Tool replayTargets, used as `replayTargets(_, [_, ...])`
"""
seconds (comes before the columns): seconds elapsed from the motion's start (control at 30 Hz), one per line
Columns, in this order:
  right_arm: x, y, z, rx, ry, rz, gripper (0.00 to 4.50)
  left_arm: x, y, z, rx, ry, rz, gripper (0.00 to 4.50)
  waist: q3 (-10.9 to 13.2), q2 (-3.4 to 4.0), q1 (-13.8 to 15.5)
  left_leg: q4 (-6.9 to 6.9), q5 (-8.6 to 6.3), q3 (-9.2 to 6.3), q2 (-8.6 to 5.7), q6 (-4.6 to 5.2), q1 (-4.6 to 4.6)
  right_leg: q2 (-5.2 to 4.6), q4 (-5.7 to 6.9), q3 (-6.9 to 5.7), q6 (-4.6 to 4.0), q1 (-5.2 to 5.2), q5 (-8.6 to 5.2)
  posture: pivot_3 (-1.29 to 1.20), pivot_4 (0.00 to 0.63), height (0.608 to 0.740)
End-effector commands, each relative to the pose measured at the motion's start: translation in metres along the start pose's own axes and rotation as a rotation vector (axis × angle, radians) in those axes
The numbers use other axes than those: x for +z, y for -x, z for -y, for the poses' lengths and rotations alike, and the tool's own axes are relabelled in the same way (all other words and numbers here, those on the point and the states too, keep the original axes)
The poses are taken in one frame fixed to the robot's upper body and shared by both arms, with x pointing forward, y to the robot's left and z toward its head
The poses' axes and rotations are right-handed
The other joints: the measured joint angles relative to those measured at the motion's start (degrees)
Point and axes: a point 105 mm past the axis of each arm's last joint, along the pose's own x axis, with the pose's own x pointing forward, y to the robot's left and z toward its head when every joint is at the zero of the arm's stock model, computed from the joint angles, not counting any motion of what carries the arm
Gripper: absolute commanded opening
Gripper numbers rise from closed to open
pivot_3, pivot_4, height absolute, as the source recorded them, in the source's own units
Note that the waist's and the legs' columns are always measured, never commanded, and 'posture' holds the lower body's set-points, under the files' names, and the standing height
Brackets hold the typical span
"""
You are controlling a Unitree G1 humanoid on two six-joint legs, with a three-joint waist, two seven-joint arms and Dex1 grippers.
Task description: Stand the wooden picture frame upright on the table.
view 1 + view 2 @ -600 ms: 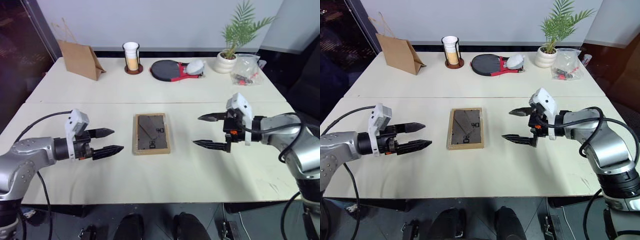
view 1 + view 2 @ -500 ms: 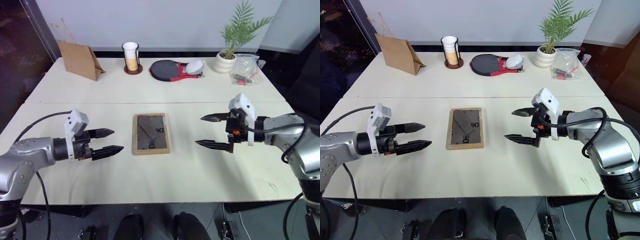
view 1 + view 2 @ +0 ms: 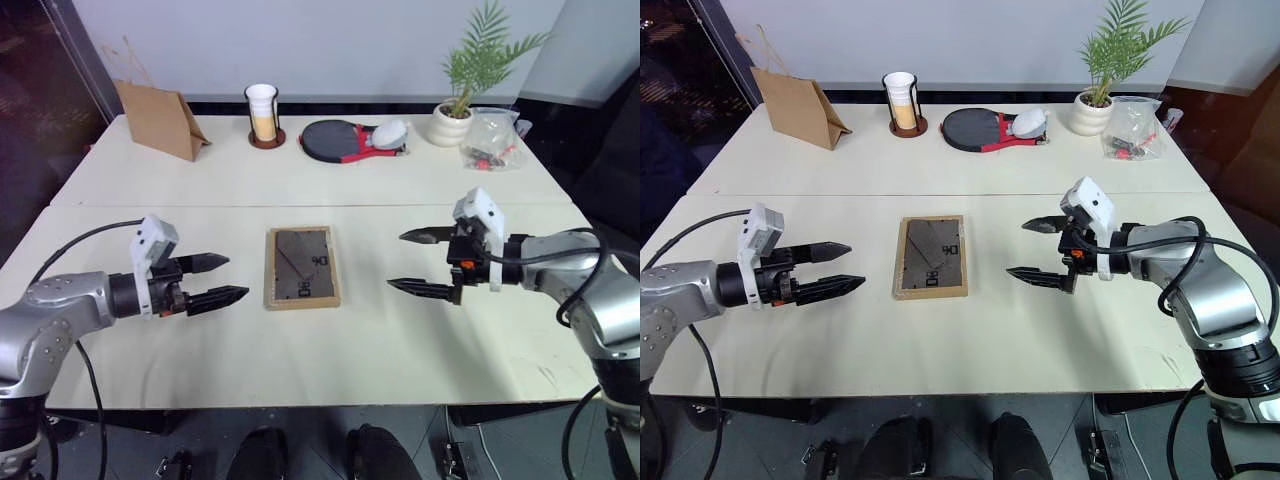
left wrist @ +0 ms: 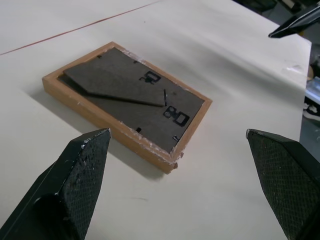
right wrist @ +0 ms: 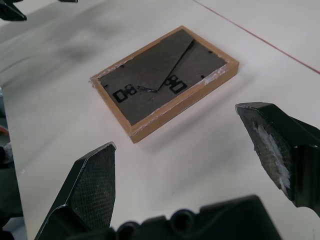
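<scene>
Little has moved since the earlier frames: on the table (image 3: 400,340) the frame (image 3: 301,267) is laid flat, back up, between the left gripper (image 3: 215,281) and right gripper (image 3: 415,262), both held spread wide, clear of it.

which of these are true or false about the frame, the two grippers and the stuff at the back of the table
1. The wooden picture frame lies flat on the table, back side up. True.
2. The left gripper is shut on the frame. False: it is open, apart from the frame.
3. The right gripper is open and empty. True.
4. The frame lies between the two grippers. True.
5. The brown paper bag stands beside the potted plant. False: they sit at opposite far corners.
</scene>
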Motion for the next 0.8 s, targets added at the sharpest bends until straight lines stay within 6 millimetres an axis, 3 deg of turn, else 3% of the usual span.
replayTargets(0.03, [0.012, 0.003, 0.004, -0.025, 0.041, 0.034, 4.43, 0.010, -0.003, 0.003, -0.004, -0.057, 0.026, 4.50, 0.00, 0.00, 0.00, 0.00, 0.00, 0.00, 0.00, 0.00, 0.00, 0.00, 0.00, 0.00, 0.00, 0.00, 0.00, 0.00, 0.150, 0.740])
replayTargets(0.3, [0.009, -0.008, 0.009, -0.059, 0.030, 0.033, 4.43, 0.007, -0.002, -0.003, 0.046, -0.075, 0.034, 4.50, 0.00, 0.00, -0.04, 0.00, 0.00, 0.00, 0.00, 0.00, 0.00, 0.01, 0.01, 0.00, 0.00, 0.00, 0.00, 0.00, 0.150, 0.740])
replayTargets(0.33, [0.009, -0.010, 0.010, -0.069, 0.027, 0.035, 4.48, 0.007, -0.003, -0.004, 0.053, -0.078, 0.036, 4.24, 0.00, 0.00, -0.02, 0.00, 0.00, 0.00, 0.00, 0.00, 0.00, 0.01, 0.01, 0.00, 0.00, 0.00, 0.00, 0.00, 0.150, 0.740])
replayTargets(0.43, [0.006, -0.018, 0.017, -0.112, 0.007, 0.033, 3.60, 0.004, -0.006, -0.009, 0.083, -0.081, 0.036, 3.18, 0.00, 0.00, -0.05, 0.02, 0.00, 0.01, 0.00, 0.00, 0.00, 0.00, 0.02, 0.00, 0.00, 0.00, 0.00, 0.00, 0.150, 0.740])
replayTargets(0.63, [-0.009, -0.044, 0.016, -0.138, 0.008, -0.012, 0.49, -0.007, -0.023, -0.025, 0.176, -0.106, 0.013, 0.01, -0.01, -0.01, 0.00, 0.03, 0.00, 0.01, -0.04, 0.00, 0.00, 0.02, 0.02, 0.00, 0.01, 0.00, 0.01, 0.00, 0.150, 0.740])
replayTargets(0.67, [-0.011, -0.050, 0.018, -0.155, 0.006, -0.019, 0.03, -0.008, -0.028, -0.031, 0.210, -0.115, 0.009, 0.00, -0.01, -0.01, 0.00, 0.03, 0.00, 0.01, -0.05, 0.00, -0.01, 0.02, 0.03, 0.00, 0.01, -0.01, 0.01, 0.00, 0.150, 0.740])
replayTargets(0.8, [-0.028, -0.072, 0.028, -0.239, 0.011, -0.085, 0.03, -0.018, -0.050, -0.049, 0.314, -0.150, -0.016, 0.00, -0.02, -0.02, 0.02, 0.13, 0.00, 0.02, -0.11, 0.00, -0.02, 0.04, 0.06, 0.00, 0.01, 0.02, 0.02, 0.00, 0.150, 0.740])
